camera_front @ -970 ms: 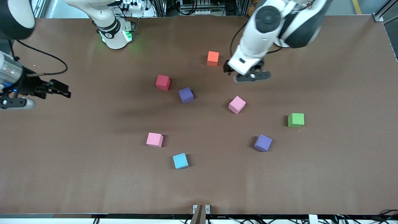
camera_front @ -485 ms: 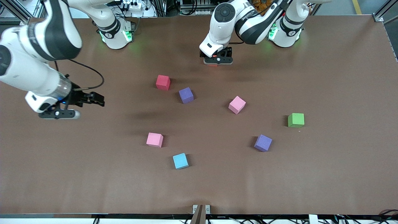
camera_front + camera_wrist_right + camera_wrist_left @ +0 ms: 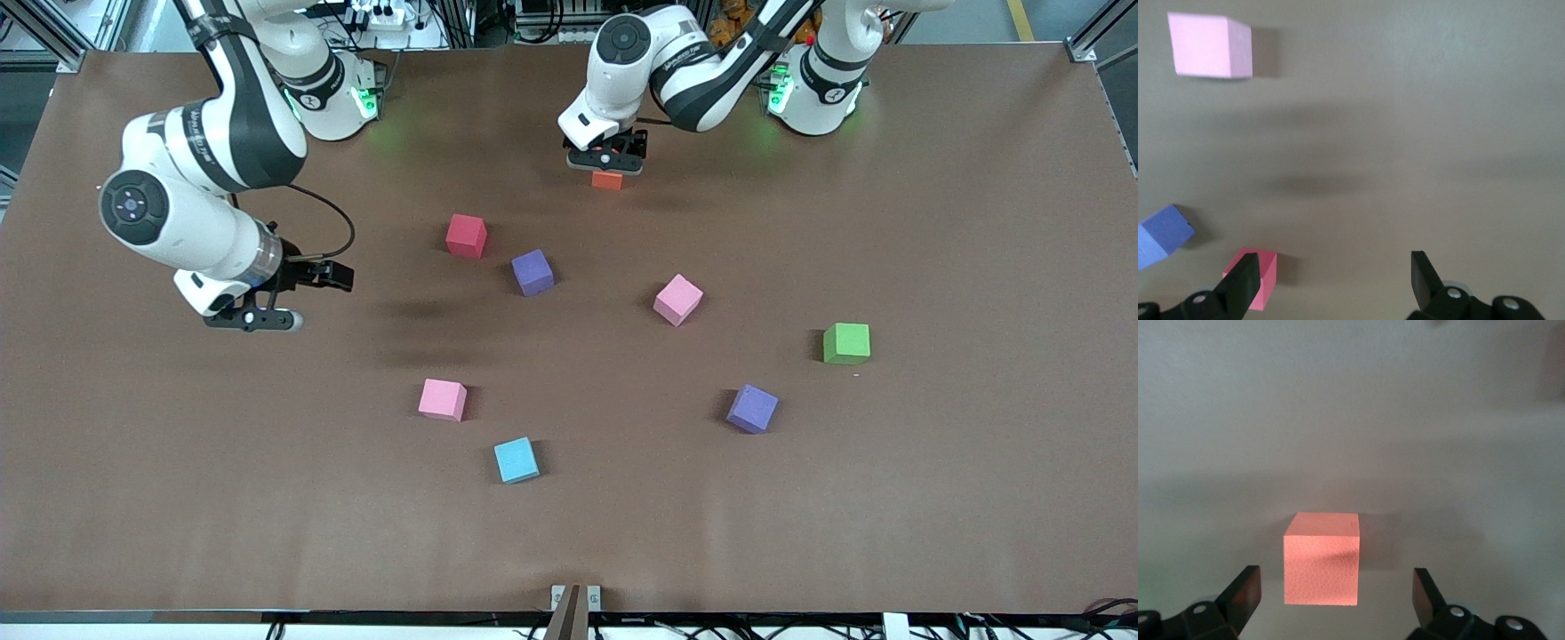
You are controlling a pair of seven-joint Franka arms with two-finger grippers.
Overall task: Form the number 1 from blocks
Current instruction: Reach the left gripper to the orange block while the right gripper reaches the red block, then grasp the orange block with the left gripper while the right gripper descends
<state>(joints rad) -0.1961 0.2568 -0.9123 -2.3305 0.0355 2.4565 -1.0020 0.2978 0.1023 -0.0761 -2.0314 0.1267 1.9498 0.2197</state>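
Blocks of matte, foam-like material, all equal cubes, lie scattered on the brown bench [image 3: 889, 533]. Farthest from the front camera sits the orange block [image 3: 607, 180], beneath the left hand [image 3: 606, 161]; the left wrist view shows its grainy faces [image 3: 1321, 558] between fingers [image 3: 1245, 590] spread wide, neither touching it. The red block [image 3: 466, 236] and a purple block [image 3: 532, 272] sit close together nearer the camera, a pink block [image 3: 677, 299] toward the left arm's end. The second purple block [image 3: 752, 408] lies nearer still, beside a green cube [image 3: 845, 343]. Another pink block [image 3: 442, 399] and a light blue cube [image 3: 516, 460] lie nearest the camera. The right hand [image 3: 307, 293] hovers over bare bench toward the right arm's end, fingers spread; its wrist view catches pink, purple and red blocks.
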